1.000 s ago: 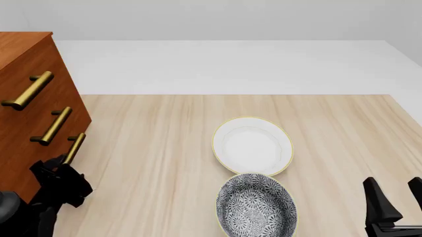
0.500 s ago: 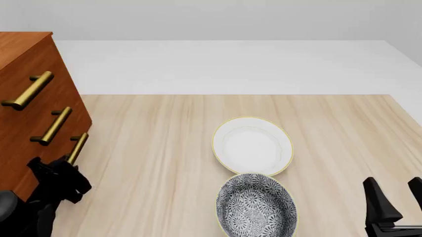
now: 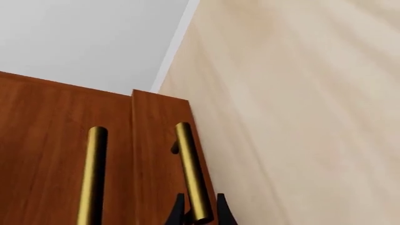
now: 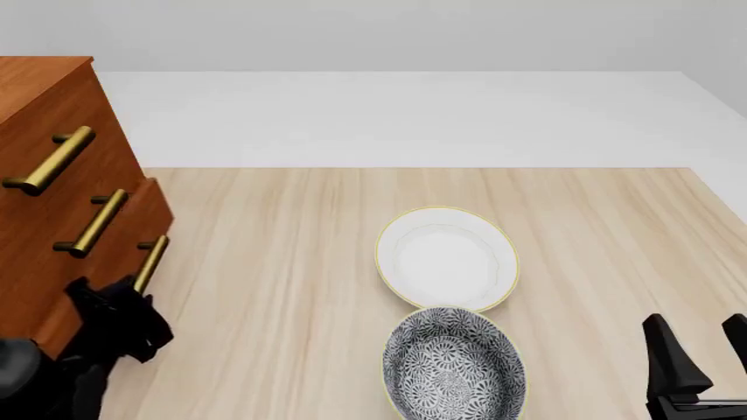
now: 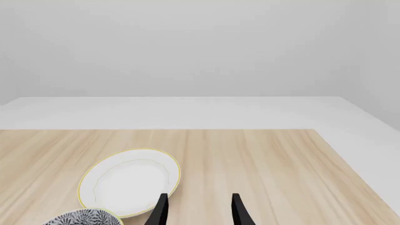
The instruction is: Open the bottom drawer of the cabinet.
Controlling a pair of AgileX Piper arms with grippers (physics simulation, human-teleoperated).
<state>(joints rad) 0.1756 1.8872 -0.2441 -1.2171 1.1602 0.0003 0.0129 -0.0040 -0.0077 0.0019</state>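
At the left edge of the tabletop [image 4: 292, 262] stands the cabinet [image 4: 47, 131], tall, smooth, red-brown wood. It has three round brass bar handles. The bottom drawer [image 4: 146, 210] sticks out a little past the two drawers above it. The left claw [image 3: 200, 216] is black and closed tight around the near end of the handle [image 3: 190, 171] of that drawer. In the front view the left arm is a dark lump and hides the lower end of that handle. The cabinet is cut off at the left side. The tabletop is pale wood with long streaks. Near the middle sit a plain white bowl [image 4: 447, 258] with a thin yellow rim and a dark bowl [image 4: 453, 367] with tiny white patterns, touching each other. The right claw [image 5: 198, 208] is open, holds nothing, and is partly cut off.
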